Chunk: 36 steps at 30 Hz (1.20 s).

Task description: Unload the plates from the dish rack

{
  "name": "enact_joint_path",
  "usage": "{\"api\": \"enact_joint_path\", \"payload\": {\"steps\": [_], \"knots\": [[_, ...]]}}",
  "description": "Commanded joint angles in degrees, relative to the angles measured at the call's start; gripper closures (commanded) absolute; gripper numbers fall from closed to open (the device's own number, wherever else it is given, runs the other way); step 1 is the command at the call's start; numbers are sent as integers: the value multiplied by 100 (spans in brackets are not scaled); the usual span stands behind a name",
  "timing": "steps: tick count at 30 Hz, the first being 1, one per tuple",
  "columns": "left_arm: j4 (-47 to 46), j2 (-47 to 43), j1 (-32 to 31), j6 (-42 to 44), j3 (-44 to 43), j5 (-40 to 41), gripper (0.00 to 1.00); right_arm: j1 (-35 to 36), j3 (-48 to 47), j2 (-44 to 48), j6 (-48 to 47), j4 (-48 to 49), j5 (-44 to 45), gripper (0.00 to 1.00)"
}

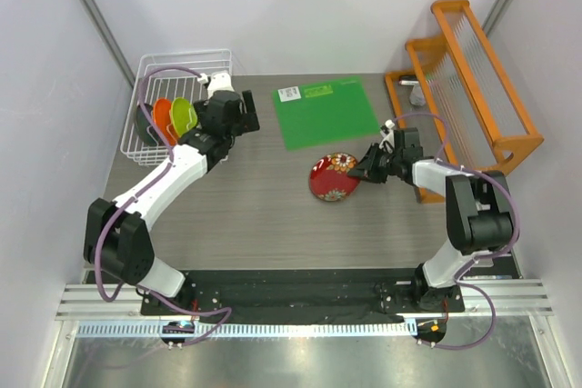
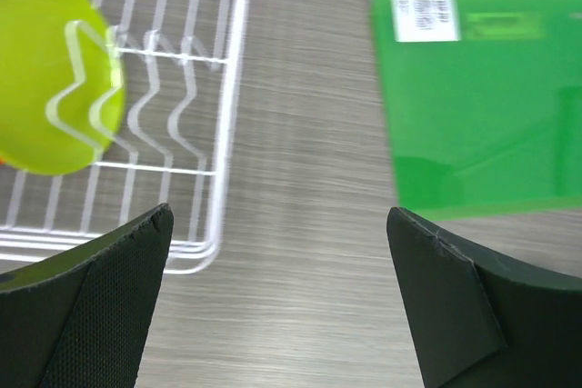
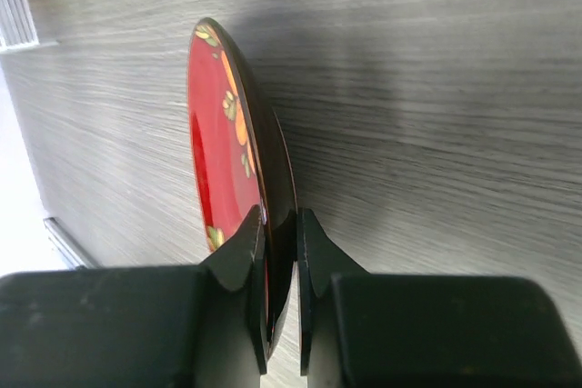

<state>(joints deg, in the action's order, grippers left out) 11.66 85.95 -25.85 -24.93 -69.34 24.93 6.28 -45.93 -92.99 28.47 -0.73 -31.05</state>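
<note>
The white wire dish rack [image 1: 145, 70] stands at the back left and holds the lime green plate [image 1: 183, 115], the orange plate [image 1: 163, 115] and the dark grey-blue plate [image 1: 145, 120] upright. My left gripper [image 1: 238, 115] is open and empty beside the rack's right edge. In the left wrist view [image 2: 277, 261] it sits over bare table, with the rack [image 2: 232, 88] and the lime plate [image 2: 45, 79] to its left. My right gripper [image 1: 364, 170] is shut on the rim of the red floral plate [image 1: 332, 179], held low over the table centre. The plate [image 3: 218, 134] shows edge-on in the jaws [image 3: 282, 224].
A flat green mat [image 1: 327, 114] lies at the back centre, just behind the red plate; it also shows in the left wrist view [image 2: 482, 97]. An orange wooden rack with clear slats [image 1: 473, 79] stands at the back right, close to the right arm.
</note>
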Motion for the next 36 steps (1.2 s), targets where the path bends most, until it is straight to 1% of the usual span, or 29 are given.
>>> {"api": "enact_joint_path", "payload": {"steps": [1, 5, 7, 8, 9, 11, 12, 13, 15, 19, 20, 22, 23, 24, 30, 33, 36], "knots": [[319, -202, 430, 155, -106, 365, 0, 31, -223, -298, -34, 240, -551, 99], [293, -210, 659, 269, -27, 522, 1, 31, -232, -457, 18, 240, -447, 99], [293, -184, 869, 278, 8, 470, 1, 31, -258, -501, -34, 109, -297, 92], [284, -167, 958, 261, 26, 391, 1, 39, -276, -518, -60, -57, -175, 84], [258, -132, 1037, 260, 52, 381, 1, 48, -389, -536, -122, -354, 61, 73], [231, -61, 1265, 252, 52, 276, 1, 57, -460, -597, -263, -654, 256, 58], [214, 17, 1327, 252, 44, 267, 1, 75, -478, -580, -289, -708, 370, 49], [214, 53, 1432, 269, 26, 258, 0, 75, -478, -545, -307, -718, 467, 47], [161, 141, 1564, 269, 0, 214, 1, 92, -513, -510, -368, -875, 660, 44], [47, 386, 1688, 278, -62, 91, 0, 206, -610, -343, -526, -1174, 1293, 44], [38, 439, 1697, 287, -132, 83, 0, 250, -653, -212, -561, -1427, 1790, 43], [82, 606, 1723, 304, -194, 126, 0, 399, -759, -18, -684, -1613, 2408, 42], [65, 650, 1723, 304, -237, 187, 1, 426, -785, 157, -702, -1797, 2872, 41], [38, 703, 1732, 322, -246, 240, 1, 435, -829, 263, -737, -1860, 3007, 40], [-234, 1072, 1855, 410, -422, 609, 1, 435, -830, 808, -834, -1931, 3298, 40], [-199, 1283, 1899, 454, -624, 811, 2, 435, -847, 774, -869, -1931, 3246, 40], [-269, 1450, 1960, 497, -712, 794, 2, 444, -891, 642, -887, -1931, 3184, 40]]}}
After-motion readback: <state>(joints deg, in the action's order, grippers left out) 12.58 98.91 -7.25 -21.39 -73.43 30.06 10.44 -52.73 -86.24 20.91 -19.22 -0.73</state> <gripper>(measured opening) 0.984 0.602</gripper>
